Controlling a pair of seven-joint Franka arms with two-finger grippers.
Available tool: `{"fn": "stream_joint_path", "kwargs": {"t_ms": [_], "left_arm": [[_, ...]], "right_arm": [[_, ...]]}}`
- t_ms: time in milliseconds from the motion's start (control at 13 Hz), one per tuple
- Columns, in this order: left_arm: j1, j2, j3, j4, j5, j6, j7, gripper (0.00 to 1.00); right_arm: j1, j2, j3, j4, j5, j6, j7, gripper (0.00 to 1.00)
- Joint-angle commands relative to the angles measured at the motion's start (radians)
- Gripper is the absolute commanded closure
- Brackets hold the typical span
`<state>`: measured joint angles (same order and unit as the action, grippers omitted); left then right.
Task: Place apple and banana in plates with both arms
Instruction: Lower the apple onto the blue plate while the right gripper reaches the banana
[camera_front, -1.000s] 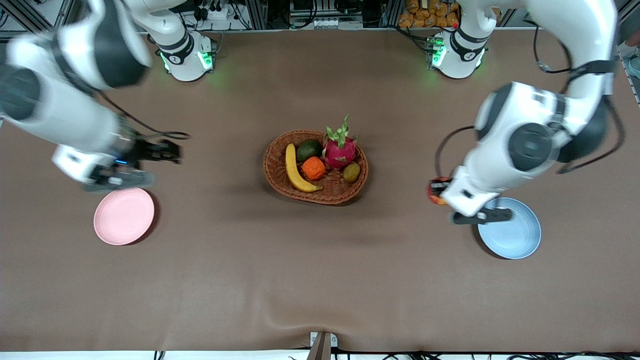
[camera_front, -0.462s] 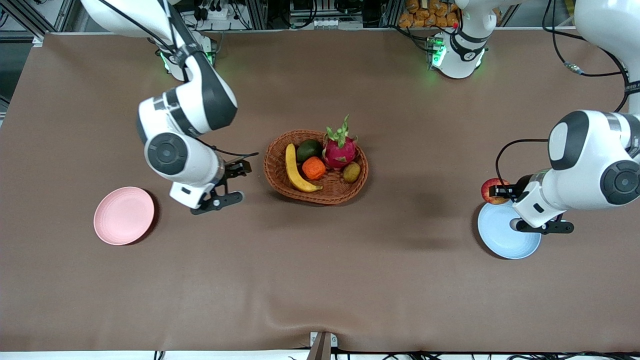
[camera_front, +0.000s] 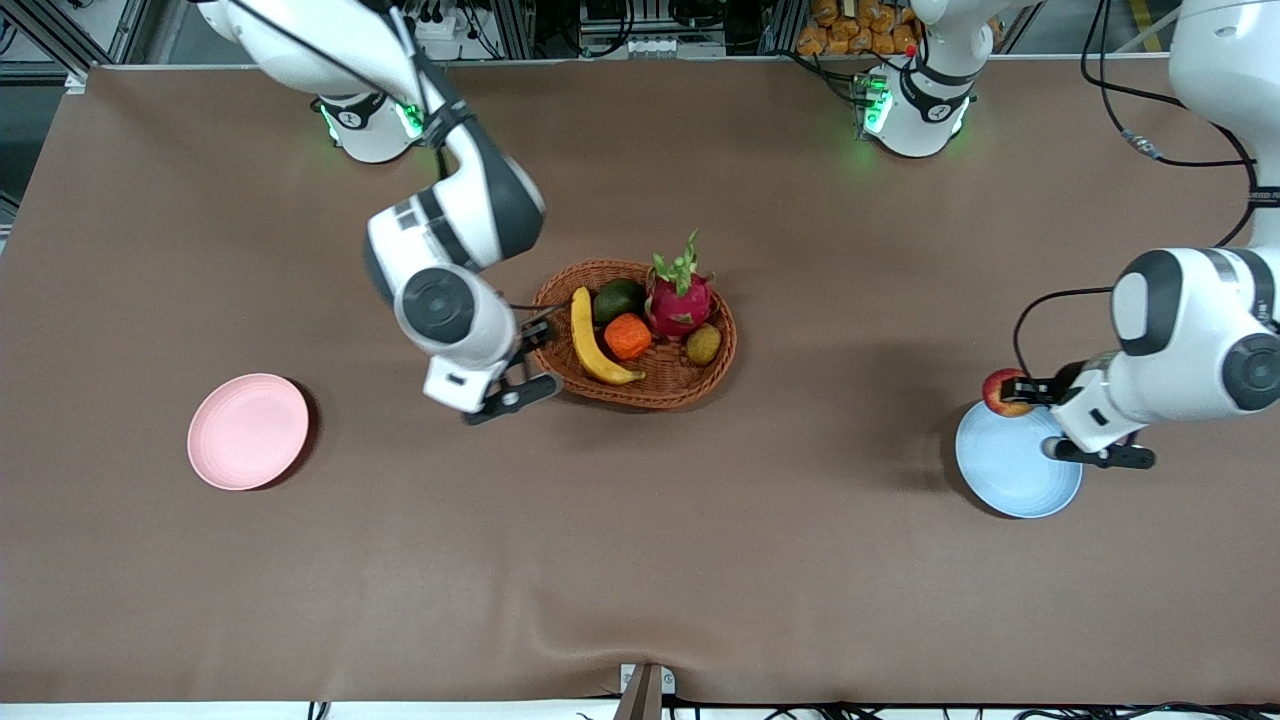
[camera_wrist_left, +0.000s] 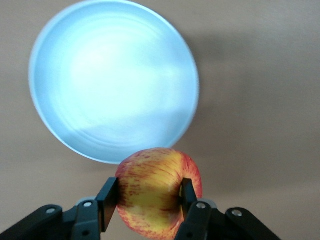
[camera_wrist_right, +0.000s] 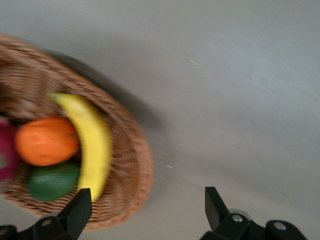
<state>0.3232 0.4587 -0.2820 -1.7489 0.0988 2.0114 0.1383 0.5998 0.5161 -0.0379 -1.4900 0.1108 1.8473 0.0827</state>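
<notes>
1. The apple (camera_front: 1003, 392) is being carried in the air by the left gripper (camera_front: 1018, 390) – the fingers are clamping it on two sides, over the edge of the blue plate (camera_front: 1015, 475) that is farther from the front camera.
2. The banana (camera_front: 592, 339) is lying in the wicker basket (camera_front: 712, 372) in the middle of the table, at the side toward the right arm's end.
3. The right gripper (camera_front: 532, 345) is hanging over the basket's rim beside the banana, with its fingers wide apart and holding nothing.
4. I judge the step in hand as this: the apple is almost delivered, and the banana is not yet picked.
5. Next, the left arm is needing to bring the apple over the plate's middle, lower it and release; the right one is needing to descend around the banana.
6. Containers – both the blue plate and the pink plate (camera_front: 248, 431) are holding nothing; the basket is holding also an orange fruit (camera_front: 627, 336), a dark green fruit (camera_front: 618, 299), a dragon fruit (camera_front: 680, 298) and a small brown-green fruit (camera_front: 703, 344).
</notes>
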Motion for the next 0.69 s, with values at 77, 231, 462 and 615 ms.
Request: {"fn": "stream_joint_path", "kwargs": {"t_ms": [77, 231, 462, 615], "left_arm": [[0.059, 0.076, -0.011, 0.006, -0.011, 0.133, 0.156, 1.0], [0.077, 0.145, -0.013, 0.043, -0.053, 0.174, 0.223, 1.0], [0.083, 0.189, -0.011, 0.088, -0.09, 0.176, 0.299, 0.9], [0.083, 0.18, -0.013, 0.103, -0.084, 0.173, 0.308, 0.0]], "right_arm": [[0.101, -0.014, -0.01, 0.069, 0.001, -0.144, -0.001, 0.0], [0.088, -0.013, -0.013, 0.07, -0.017, -0.148, 0.003, 0.0], [0.078, -0.068, -0.054, 0.071, -0.019, -0.142, 0.041, 0.0], [0.086, -0.032, -0.051, 0.077, -0.014, -0.041, 0.072, 0.0]]}}
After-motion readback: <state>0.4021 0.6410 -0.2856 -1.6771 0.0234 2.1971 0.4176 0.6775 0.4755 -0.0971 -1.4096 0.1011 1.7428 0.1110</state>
